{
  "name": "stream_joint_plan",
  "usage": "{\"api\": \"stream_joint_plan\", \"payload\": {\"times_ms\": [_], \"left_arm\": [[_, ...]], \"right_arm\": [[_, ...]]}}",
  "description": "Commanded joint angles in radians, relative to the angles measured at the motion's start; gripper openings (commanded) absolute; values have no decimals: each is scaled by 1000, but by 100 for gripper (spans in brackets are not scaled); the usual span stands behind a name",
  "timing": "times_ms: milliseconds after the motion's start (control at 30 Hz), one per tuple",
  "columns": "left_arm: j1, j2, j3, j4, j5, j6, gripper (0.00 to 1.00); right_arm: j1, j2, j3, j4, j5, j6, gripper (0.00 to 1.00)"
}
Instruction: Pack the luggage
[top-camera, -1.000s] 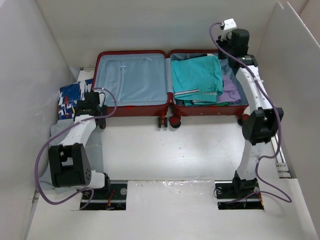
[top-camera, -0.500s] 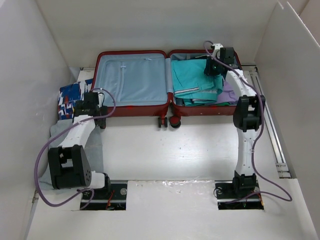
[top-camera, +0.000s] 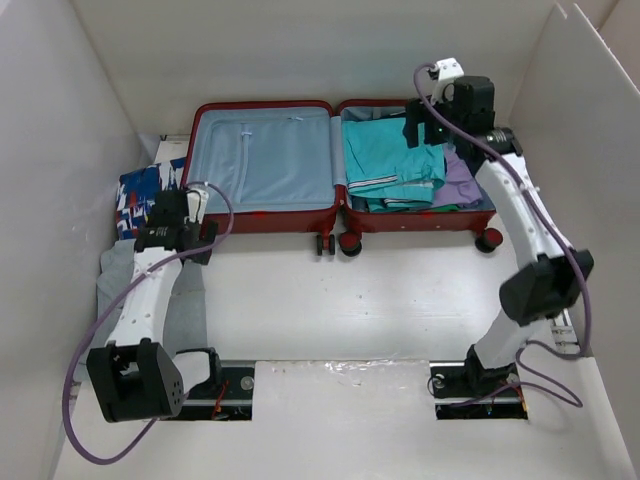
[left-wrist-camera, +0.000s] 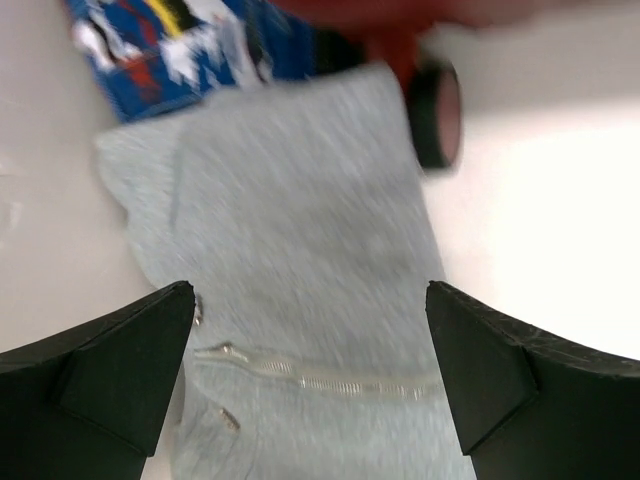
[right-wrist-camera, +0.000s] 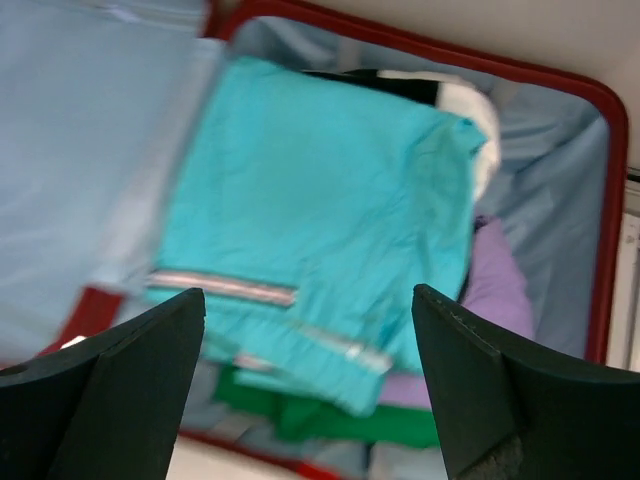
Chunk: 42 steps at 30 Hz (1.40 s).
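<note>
- The large dark-red hard-shell suitcase (top-camera: 265, 160) is laid open flat at the far side of the white desk (top-camera: 350, 300), pale blue lining upward.
- A folded teal garment (right-wrist-camera: 320, 200) is seen on top in its right half.
- The right hand (right-wrist-camera: 308, 295) is held above that half, fingers apart, nothing between.
- The left hand (left-wrist-camera: 308, 300) is held over a grey garment (left-wrist-camera: 300, 220) on the desk, fingers spread, nothing gripped.

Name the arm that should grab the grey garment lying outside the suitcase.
Left. The left gripper hovers open directly above the grey garment; the right gripper hangs open over the teal clothes inside the suitcase.
</note>
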Motion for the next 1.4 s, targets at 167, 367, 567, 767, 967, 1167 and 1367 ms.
{"api": "stream_joint_plan", "payload": {"times_ms": [167, 367, 567, 767, 967, 1167, 1367], "left_arm": [[3, -59, -114, -202, 33, 53, 100], [3, 31, -118, -147, 87, -5, 100], [3, 139, -217, 53, -101, -94, 100], [12, 192, -246, 213, -252, -40, 100], [32, 163, -246, 183, -79, 7, 41], [50, 13, -216, 102, -17, 53, 0], [78, -193, -23, -22, 168, 47, 0]], "right_arm": [[353, -330, -384, 21, 193, 158, 91], [508, -410, -579, 63, 267, 261, 93], [557, -442, -602, 17, 354, 295, 93], [568, -439, -599, 17, 363, 304, 93], [614, -396, -569, 7, 373, 315, 93], [689, -361, -559, -2, 403, 338, 93], [761, -327, -538, 15, 403, 338, 93]]}}
